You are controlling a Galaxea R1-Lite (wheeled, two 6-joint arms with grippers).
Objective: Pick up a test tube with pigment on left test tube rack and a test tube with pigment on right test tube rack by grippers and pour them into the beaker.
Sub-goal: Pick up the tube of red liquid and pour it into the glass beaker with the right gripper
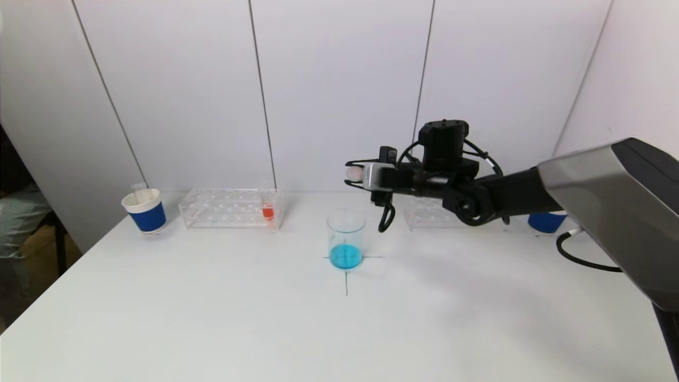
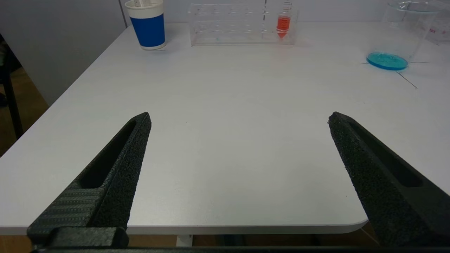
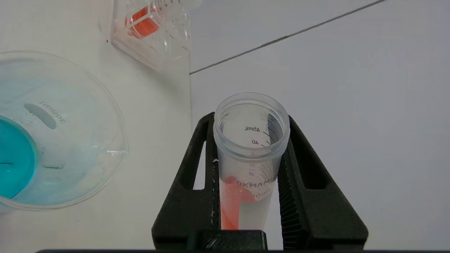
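My right gripper (image 1: 354, 173) is shut on a clear graduated test tube (image 3: 250, 154) that lies nearly level, mouth toward the robot, with red-orange pigment pooled low inside. It hovers just above and slightly right of the glass beaker (image 1: 346, 228), which holds blue liquid (image 3: 14, 158). The left test tube rack (image 1: 231, 208) keeps one tube of orange pigment (image 1: 268, 211) at its right end. The right test tube rack (image 1: 429, 215) is mostly hidden behind my right arm. My left gripper (image 2: 239, 117) is open and empty over the table's near left edge.
A blue-and-white paper cup (image 1: 145, 210) stands left of the left rack, and another blue cup (image 1: 546, 222) peeks out behind my right arm. A black cross mark (image 1: 346, 276) lies under the beaker. The white table (image 1: 212, 318) ends at a wall behind the racks.
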